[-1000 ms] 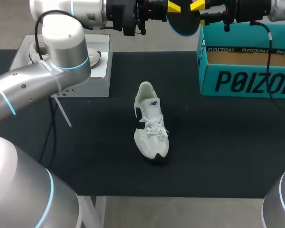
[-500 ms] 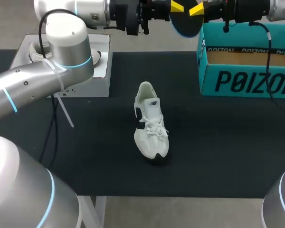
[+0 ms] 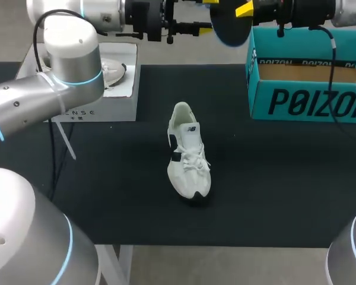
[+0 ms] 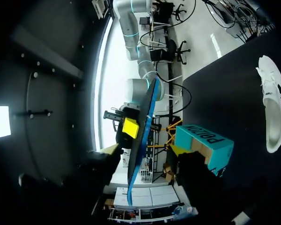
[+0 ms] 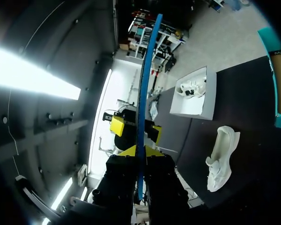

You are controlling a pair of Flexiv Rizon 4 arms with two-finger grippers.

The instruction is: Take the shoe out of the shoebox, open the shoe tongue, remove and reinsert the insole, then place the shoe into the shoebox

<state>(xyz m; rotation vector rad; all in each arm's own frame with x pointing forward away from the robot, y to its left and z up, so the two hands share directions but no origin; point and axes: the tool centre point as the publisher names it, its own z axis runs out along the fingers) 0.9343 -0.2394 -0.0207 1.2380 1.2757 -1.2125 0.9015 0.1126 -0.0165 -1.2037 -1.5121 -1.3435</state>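
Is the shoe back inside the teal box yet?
No, the shoe lies out on the black table, well apart from the open box and to its left.

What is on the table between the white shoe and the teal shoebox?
Nothing. In the head view only bare black table lies between the shoe and the shoebox; the two stand well apart.

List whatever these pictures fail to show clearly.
Head view: the far end of the insole is cut off by the picture's upper edge.
Head view: the inside of the shoe is too small to make out.
Head view: the shoebox runs past the edge, and its front wall hides its floor.
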